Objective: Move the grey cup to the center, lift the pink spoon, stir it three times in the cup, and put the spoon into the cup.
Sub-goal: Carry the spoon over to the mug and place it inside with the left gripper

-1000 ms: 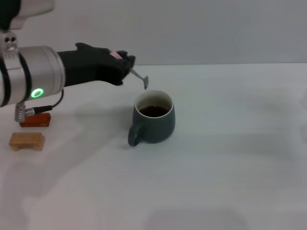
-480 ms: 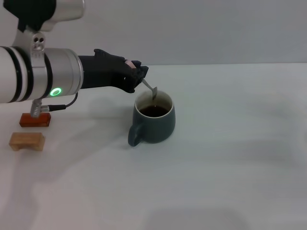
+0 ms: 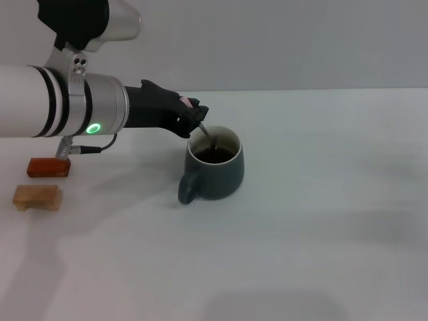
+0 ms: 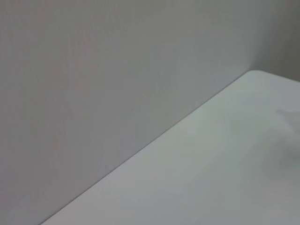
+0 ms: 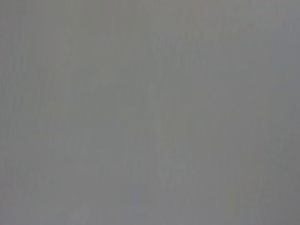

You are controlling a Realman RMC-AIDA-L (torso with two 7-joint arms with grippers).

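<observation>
Change over the last second: the left gripper (image 3: 194, 115) comes in from about 10 o'clock of the grey cup (image 3: 215, 164) and drops. A second ago the pink spoon (image 3: 204, 131) hangs in the air just outside the rim, bowl clear of the cup. Half a second ago the bowl sits over the mouth. Now the metal end dips down past the pale inner rim toward the dark liquid; whether it breaks the surface, cannot tell.

Meaning for the task: the cup sits near mid-bench, so the centering step looks done. The spoon is lifted and entering the cup. Judged stage: start of stirring, none of the three turns evident yet. Dropping the spoon in comes after.

Pose: the left arm reaches across from the 9 o'clock side of the bench, forearm roughly level, black gripper angled slightly down at the cup's 10–11 o'clock rim. The gripper is clamped on the spoon's pink handle, only a sliver of pink showing at the top of the fingers; the shaft slants down toward 4 o'clock into the cup. Cup handle points to about 7 o'clock, away from the gripper.

Right gripper: not in the head view; its wrist view shows only blank grey.

Also on the bench: red-brown block (image 3: 49, 167) and tan wooden block (image 3: 37, 196), well apart from the cup at 9 o'clock, untouched.
</observation>
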